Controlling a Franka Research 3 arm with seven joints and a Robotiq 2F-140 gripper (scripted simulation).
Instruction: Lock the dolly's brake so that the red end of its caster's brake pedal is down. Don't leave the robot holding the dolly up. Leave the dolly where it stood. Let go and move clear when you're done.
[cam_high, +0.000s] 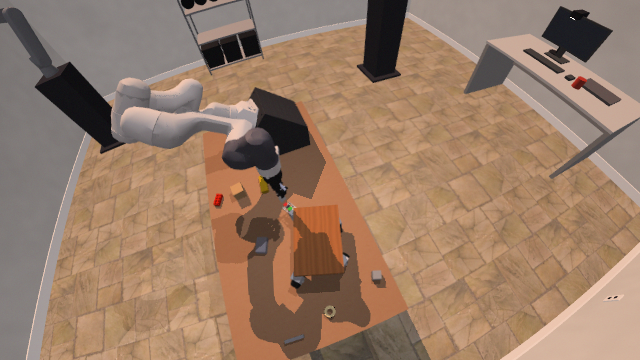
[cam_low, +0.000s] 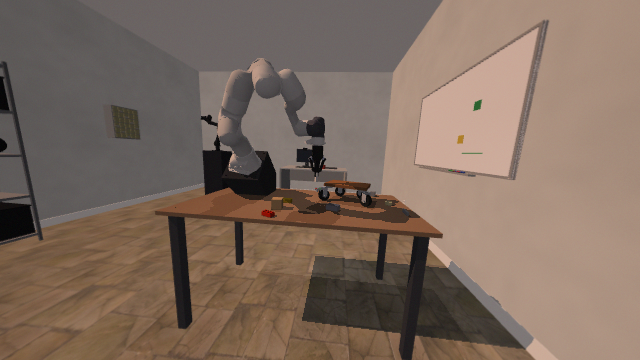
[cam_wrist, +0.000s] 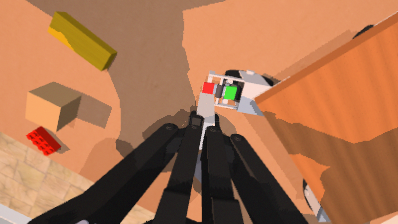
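The dolly (cam_high: 318, 240) is a wooden board on casters standing on the table; it also shows in the side view (cam_low: 347, 186) and at the right of the wrist view (cam_wrist: 345, 100). Its near corner caster carries a brake pedal (cam_wrist: 220, 91) with a red end (cam_wrist: 208, 88) and a green end (cam_wrist: 230, 92). The pedal shows in the overhead view (cam_high: 288, 205) too. My gripper (cam_wrist: 204, 104) is shut and empty. It hangs above the table, its fingertips just short of the pedal's red end. It also shows in the overhead view (cam_high: 280, 190) and the side view (cam_low: 315, 170).
A yellow block (cam_wrist: 82, 41), a tan cube (cam_wrist: 52, 106) and a red brick (cam_wrist: 43, 141) lie left of the gripper. A grey block (cam_high: 261, 245), a small grey cube (cam_high: 376, 275), a ring (cam_high: 329, 307) and a grey bar (cam_high: 294, 339) lie around the dolly. The robot's black base (cam_high: 280, 120) stands at the table's far end.
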